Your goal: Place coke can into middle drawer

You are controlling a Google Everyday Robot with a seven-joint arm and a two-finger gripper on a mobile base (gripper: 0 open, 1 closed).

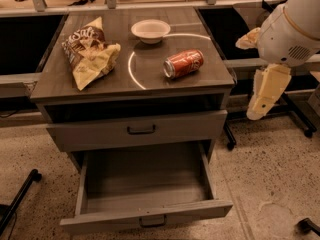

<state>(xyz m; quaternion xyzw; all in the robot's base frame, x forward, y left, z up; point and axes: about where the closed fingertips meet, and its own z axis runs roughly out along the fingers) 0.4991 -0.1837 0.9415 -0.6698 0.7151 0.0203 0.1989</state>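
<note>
**COKE CAN, LYING LOOSE: HAZARDS AHEAD OF PICKUP**

**Coke can** (183,64). Lies on its side on the table (212,80), right of centre, one silver end turned toward the front-left. Nothing holds it. Judged likely to roll if touched off-centre. A roll toward the right or front edge would drop it to the floor rather than into the drawer.

**Middle drawer** (145,184). Pulled out below the table's front edge, with nothing visible inside. Judged ready to receive. Hazard: a can let go from too high may bounce or roll against the drawer walls.

**Upper drawer front** (141,129). Closed, between the table and the open drawer. Hazard: a can carried down too close to the cabinet could strike this front or the table's edge.

**Claw** (265,94). Hangs off the right side of the table, pointing downward, above the level of the top and well apart from the can. It is open, and it does not grip the can. Coming in sideways at this height, it would pass over the table's side, so it need not rise first.

**White bowl** (150,30). Behind the can and near it. A reach that overshoots could knock it.

**Chip bag** (90,51). On the left, well apart from the can. Little hazard judged.
</note>
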